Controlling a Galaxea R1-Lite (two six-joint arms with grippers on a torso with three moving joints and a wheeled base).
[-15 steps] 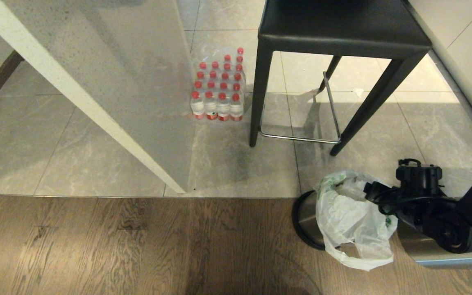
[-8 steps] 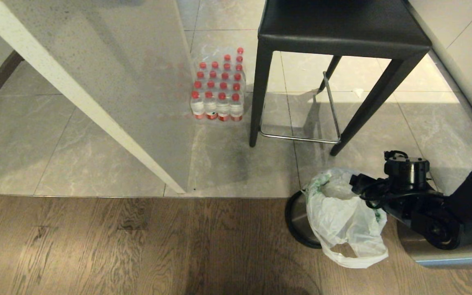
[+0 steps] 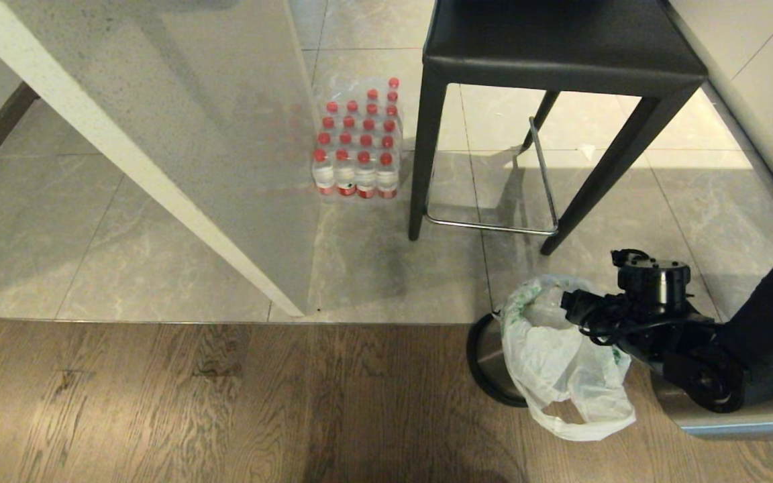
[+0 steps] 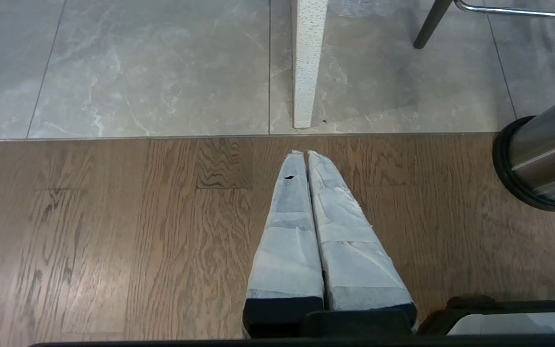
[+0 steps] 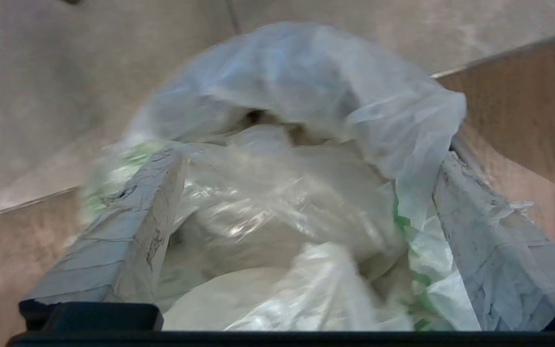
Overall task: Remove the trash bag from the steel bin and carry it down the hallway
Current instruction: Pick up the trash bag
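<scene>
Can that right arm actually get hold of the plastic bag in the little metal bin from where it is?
Probably yes. The right gripper is open with the trash bag bunched between its fingers, above the steel bin. Nothing blocks it.

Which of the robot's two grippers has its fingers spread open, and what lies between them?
The right gripper: its taped fingers stand wide apart with the trash bag bulging between them. The left gripper, over bare wood floor, has its fingers pressed together.

Uneven daylight fills the head view – a bright sunlit patch lies on the tiles beyond the stool, which casts soft leg shadows. The right wrist view is motion-blurred – the trash bag smears.
</scene>
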